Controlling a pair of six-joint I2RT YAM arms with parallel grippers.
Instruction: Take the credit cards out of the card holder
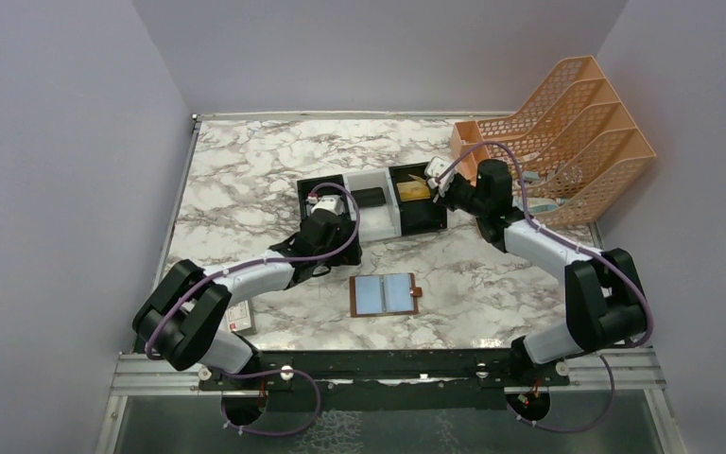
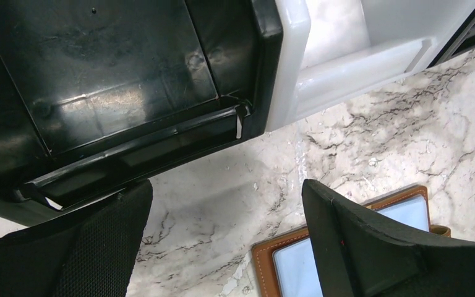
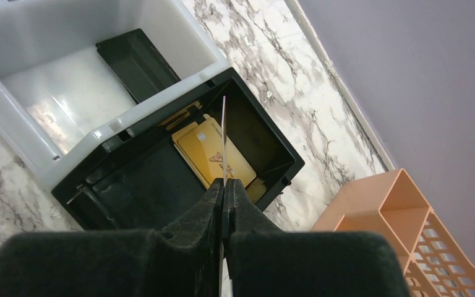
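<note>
Seen from overhead, a marbled tabletop (image 1: 246, 170) carried a three-part tray (image 1: 378, 233), black, white and black, near its centre. The card holder (image 1: 385, 295) lay open and flat at about 6 o'clock from the tray, its blue-grey pockets facing up, apart from both arms. An orange file rack (image 1: 577, 123) stood at 2 o'clock.

The right end effector (image 3: 224, 185) hung over the tray's right black compartment (image 3: 266, 145). Its fingers were pressed fully together on a single credit card (image 3: 224, 136), which we saw edge-on as a thin pale line pointing into the compartment. Gold cards (image 3: 213, 154) lay on that compartment's floor, and a dark card (image 3: 137, 65) lay in the white middle compartment (image 3: 49, 86).

The left end effector (image 2: 226, 204) was spread wide and held nothing. It hovered by the near edge of the left black compartment (image 2: 99, 74), with a corner of the card holder at its 5 o'clock.

We judged the task close to finished, though we could not tell whether the pockets hid another card.

The pinched card looked the likeliest thing to go wrong. Held upright by one end, it could strike a wall on release and tip out, or come to rest on edge. The left end effector sat close enough to the tray that a careless move might shove it.
</note>
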